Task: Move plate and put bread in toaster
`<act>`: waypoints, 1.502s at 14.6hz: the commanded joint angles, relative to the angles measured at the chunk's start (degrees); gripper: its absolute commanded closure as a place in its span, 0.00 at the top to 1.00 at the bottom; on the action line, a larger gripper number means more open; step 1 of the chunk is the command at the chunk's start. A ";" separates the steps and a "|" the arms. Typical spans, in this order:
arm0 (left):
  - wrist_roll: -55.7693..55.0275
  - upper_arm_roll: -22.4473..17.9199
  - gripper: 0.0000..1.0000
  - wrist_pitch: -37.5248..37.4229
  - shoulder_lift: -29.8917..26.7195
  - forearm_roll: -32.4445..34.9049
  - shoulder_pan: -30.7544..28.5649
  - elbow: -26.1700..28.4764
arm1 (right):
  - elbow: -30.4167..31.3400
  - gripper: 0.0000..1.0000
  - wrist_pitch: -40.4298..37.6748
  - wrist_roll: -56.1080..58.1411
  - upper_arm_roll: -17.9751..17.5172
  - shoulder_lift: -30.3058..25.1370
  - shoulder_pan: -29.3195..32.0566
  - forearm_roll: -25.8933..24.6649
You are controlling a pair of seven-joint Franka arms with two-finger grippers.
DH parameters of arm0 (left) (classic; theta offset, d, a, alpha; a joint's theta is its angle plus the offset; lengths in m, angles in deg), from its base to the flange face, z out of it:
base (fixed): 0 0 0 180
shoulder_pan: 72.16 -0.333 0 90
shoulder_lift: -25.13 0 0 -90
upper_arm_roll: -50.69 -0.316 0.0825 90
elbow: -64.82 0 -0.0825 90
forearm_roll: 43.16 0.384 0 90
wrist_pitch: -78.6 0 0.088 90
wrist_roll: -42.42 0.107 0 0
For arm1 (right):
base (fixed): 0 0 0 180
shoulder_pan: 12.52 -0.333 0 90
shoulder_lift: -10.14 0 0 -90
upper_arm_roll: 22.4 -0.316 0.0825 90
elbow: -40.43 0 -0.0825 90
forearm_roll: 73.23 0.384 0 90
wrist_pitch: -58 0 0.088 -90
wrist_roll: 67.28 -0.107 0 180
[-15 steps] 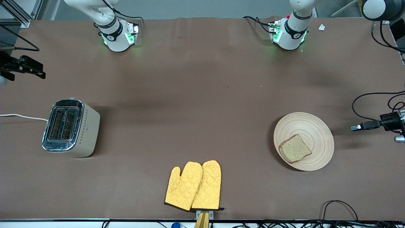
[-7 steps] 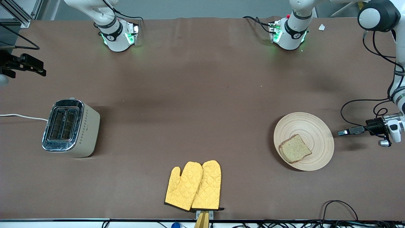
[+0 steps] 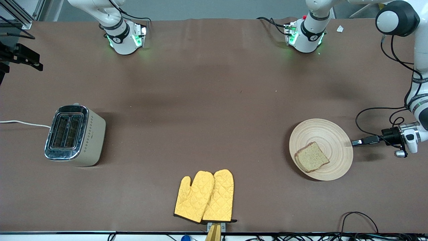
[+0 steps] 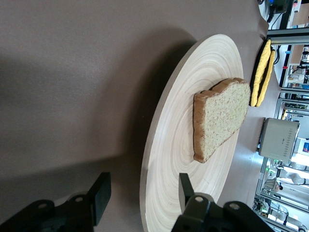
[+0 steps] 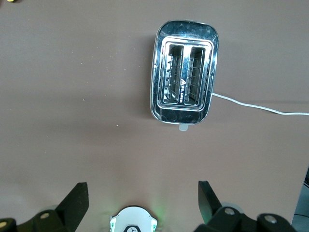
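1. Brown cloth covers the tabletop [image 3: 207, 100], which carries everything; the two arm bases stand along its edge farthest from the front camera.
2. Pale wood, ring-grooved, the plate [image 3: 329, 140] lies toward the left arm's end of the tabletop. Its rim sits in the gap between the left fingers [image 4: 100, 195], which stand apart on either side of the edge without clamping it, as the left wrist view shows.
3. The cream toaster [image 3: 76, 135], chrome-topped with two empty slots, stands toward the right arm's end, well apart from the plate. Its white cord [image 3: 23, 123] trails off the tabletop's edge. In the right wrist view it lies below and ahead of the spread fingers.
4. A pair of yellow quilted oven mitts [image 3: 204, 196] lies flat, nearer the front camera than the plate and the toaster, between the two.
5. The pale, brown-crusted bread [image 3: 311, 156] rests on the plate's camera-side half, just ahead of the left fingers but untouched by them.
6. The left gripper [image 3: 357, 142] reaches in low at the plate's rim from the tabletop's end.
7. The right gripper [image 5: 142, 200] waits high over the right arm's end, fingers [image 5: 77, 199] wide open and empty.
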 commanded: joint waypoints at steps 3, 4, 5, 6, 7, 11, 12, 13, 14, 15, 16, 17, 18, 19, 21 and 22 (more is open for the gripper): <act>0.69 1.30 0.50 0.26 1.69 -1.04 0.33 -0.98 | 8.01 1.00 12.87 0.44 -0.24 -0.07 -1.58 0.78; 0.69 1.48 0.46 0.26 1.78 -0.95 0.33 -0.98 | 10.31 1.00 17.01 0.44 -0.24 0.02 -1.76 1.22; 0.69 1.57 0.42 0.26 2.13 -0.87 0.42 -0.98 | 10.94 1.00 18.88 0.35 -0.24 0.20 -1.76 2.79; 0.69 1.65 0.38 0.26 2.48 -0.86 0.42 -1.07 | 10.86 1.00 18.81 0.35 -0.24 0.20 -1.67 4.37; 0.69 1.74 0.33 0.26 2.48 -0.60 0.86 -1.07 | 10.51 1.00 18.29 0.35 -0.24 0.11 -1.67 4.73; 0.77 2.96 0.15 0.17 2.31 -0.34 1.74 -1.16 | 11.47 1.00 15.29 -0.62 -0.24 0.20 -3.86 7.97; 0.77 3.67 0.13 0.17 2.22 -0.34 1.74 -1.16 | 11.56 1.00 15.29 -0.62 -0.15 0.20 -4.22 10.43; 0.77 4.55 0.11 0.17 1.87 -0.25 1.83 -1.16 | 11.47 1.00 15.90 -0.79 -0.15 0.28 -4.57 11.15; 0.69 6.12 0.10 -0.18 1.69 -0.25 1.74 -1.25 | 11.21 1.00 16.52 -0.79 -0.15 0.89 -4.57 11.33; 0.69 7.96 0.10 -0.27 1.43 -0.25 1.65 -1.25 | 10.86 1.00 17.05 -0.79 -0.24 1.25 -4.57 11.42; 0.34 10.07 0.10 -0.36 0.64 -0.16 1.65 -1.16 | 10.86 1.00 17.75 -0.79 -0.24 1.34 -4.66 11.50; -0.54 12.27 0.10 -0.45 0.29 -0.16 1.56 -0.81 | 10.86 1.00 18.45 -0.88 -0.24 1.60 -5.01 11.51; -1.15 14.73 0.10 -0.45 -0.59 -0.25 1.56 -0.37 | 10.86 1.00 19.50 -0.88 -0.24 1.78 -5.71 11.77; -1.94 17.01 0.10 -0.01 -1.73 -0.25 1.56 0.94 | 10.94 1.00 21.25 -0.97 -0.24 2.21 -6.15 13.34; -2.39 21.93 0.10 1.56 -3.31 -0.34 2.00 3.05 | 10.94 1.00 23.20 -1.06 0.02 3.53 -5.54 19.56; -2.82 24.22 0.10 3.14 -3.67 -0.34 2.79 4.45 | 11.03 1.00 23.38 -2.88 0.02 3.54 -5.97 19.76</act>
